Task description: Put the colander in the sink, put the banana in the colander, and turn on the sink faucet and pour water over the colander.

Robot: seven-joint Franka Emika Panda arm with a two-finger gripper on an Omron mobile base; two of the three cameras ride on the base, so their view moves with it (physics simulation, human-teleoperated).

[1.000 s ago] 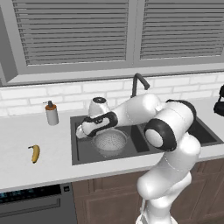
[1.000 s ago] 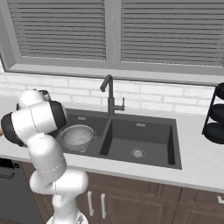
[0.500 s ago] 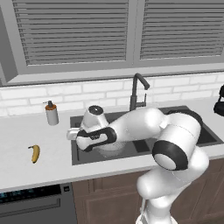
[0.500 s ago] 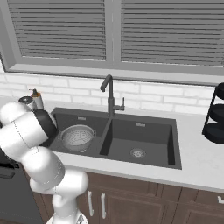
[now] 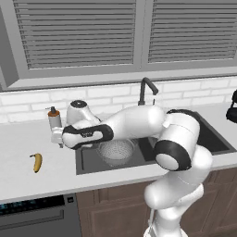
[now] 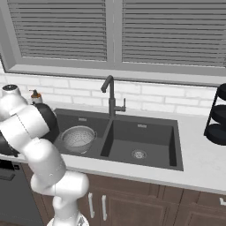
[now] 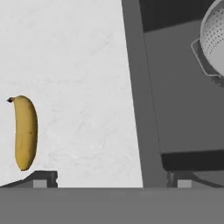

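The silvery perforated colander sits in the left basin of the dark sink. In the hand view the colander shows at the upper right, and the sink's left rim runs down the middle. The yellow banana lies on the white counter to the left of the sink. My gripper hangs open over the counter beside the sink's left edge, nothing between its fingertips; the banana lies just off its left tip. The dark gooseneck faucet stands behind the sink.
A white soap bottle stands at the back of the counter close behind my hand. A dark tiered rack stands at the far right. A dishwasher front lies below the counter.
My arm has swung left from above the colander in the basin to over the counter beside the sink. The gripper stayed open. Colander and banana have not moved.
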